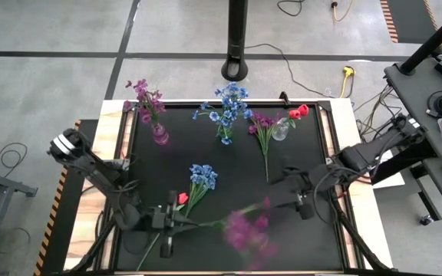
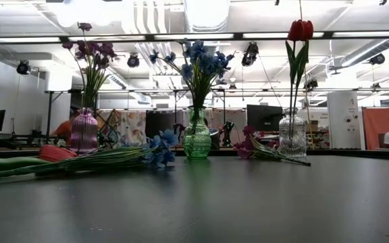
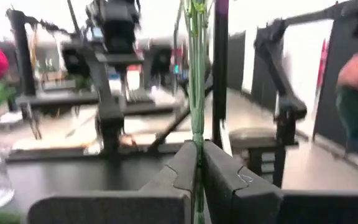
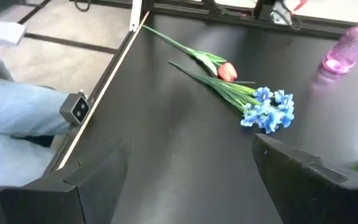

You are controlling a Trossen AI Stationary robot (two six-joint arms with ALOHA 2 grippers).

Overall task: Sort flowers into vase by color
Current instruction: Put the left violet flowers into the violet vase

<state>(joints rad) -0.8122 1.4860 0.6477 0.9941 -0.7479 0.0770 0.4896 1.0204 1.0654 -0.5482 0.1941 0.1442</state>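
Three vases stand along the far side: a pink vase [image 1: 159, 135] with purple blooms, a green vase [image 1: 226, 123] with blue blooms, and a clear vase [image 1: 280, 130] with a red tulip. A purple spray [image 1: 265, 142] lies beside the clear vase. A blue spray [image 4: 267, 109] and a red tulip [image 4: 227, 71] lie flat near the front left. My left gripper [image 1: 169, 222] is shut on a purple flower [image 1: 248, 230], whose bloom is blurred. My right gripper [image 1: 288, 185], to the bloom's right, is open with nothing between its fingers. My left gripper pinches the purple flower's thin green stem [image 3: 196, 140] between its two fingers [image 3: 182, 168], which lie across the stem. In the high view the stem runs from the gripper toward the table's right to the blurred bloom. Whether the flower hangs clear of the table, I cannot tell.
The black mat [image 1: 298, 245] is bare at the front right. Wooden table edges [image 1: 113, 138] frame it. A dark stand pole [image 1: 236, 46] rises behind the far edge. A person's legs in jeans [image 4: 17, 118] show beyond the table's edge.
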